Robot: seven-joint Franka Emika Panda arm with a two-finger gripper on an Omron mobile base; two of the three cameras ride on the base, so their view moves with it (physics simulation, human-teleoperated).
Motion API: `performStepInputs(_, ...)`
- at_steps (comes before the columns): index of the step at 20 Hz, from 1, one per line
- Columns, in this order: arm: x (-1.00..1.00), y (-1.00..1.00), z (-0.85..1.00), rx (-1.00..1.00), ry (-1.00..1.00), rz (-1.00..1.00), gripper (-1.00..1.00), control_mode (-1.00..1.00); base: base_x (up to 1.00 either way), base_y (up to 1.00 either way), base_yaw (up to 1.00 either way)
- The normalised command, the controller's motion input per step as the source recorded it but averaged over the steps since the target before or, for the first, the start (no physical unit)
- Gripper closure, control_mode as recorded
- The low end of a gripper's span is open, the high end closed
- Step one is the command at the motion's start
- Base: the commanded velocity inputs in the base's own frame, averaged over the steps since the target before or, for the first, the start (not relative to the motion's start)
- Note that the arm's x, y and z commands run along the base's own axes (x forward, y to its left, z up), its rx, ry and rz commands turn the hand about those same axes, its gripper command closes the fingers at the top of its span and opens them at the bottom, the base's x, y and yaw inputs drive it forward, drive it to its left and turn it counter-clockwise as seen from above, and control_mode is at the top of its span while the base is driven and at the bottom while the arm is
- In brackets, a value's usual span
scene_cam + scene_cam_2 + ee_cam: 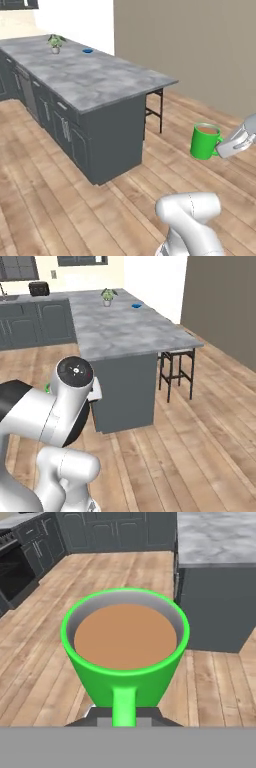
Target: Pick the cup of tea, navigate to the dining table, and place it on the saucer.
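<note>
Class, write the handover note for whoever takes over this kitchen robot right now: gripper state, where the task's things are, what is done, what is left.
Gripper: shut on the cup of tea, held by its handle, upright over the wooden floor, tea inside.
Dining table: ahead of the base, near end closest.
Saucer: on the far part of the table, beside the potted plant.
Done: cup picked up.
Left: drive along the table until the saucer is probably within reach, then set the cup on it and let go.
</note>
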Motion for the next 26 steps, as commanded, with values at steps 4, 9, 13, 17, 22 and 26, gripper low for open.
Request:
performStepInputs(4, 0.00, 0.00, 0.00, 0.00, 0.00, 0.00, 1.00, 1.00, 1.00, -0.80, 0.13)
performStepInputs(9, 0.00, 0.00, 0.00, 0.00, 0.00, 0.00, 1.00, 1.00, 1.00, -0.74, 0.14)
performStepInputs(13, 0.00, 0.00, 0.00, 0.00, 0.00, 0.00, 1.00, 1.00, 1.00, -0.75, 0.12)
performStepInputs(17, 0.00, 0.00, 0.00, 0.00, 0.00, 0.00, 1.00, 1.00, 1.00, -0.77, 0.10)
performStepInputs(22, 0.00, 0.00, 0.00, 0.00, 0.00, 0.00, 1.00, 1.00, 1.00, -0.78, 0.10)
performStepInputs(26, 0.00, 0.00, 0.00, 0.00, 0.00, 0.00, 1.00, 1.00, 1.00, -0.96, 0.07)
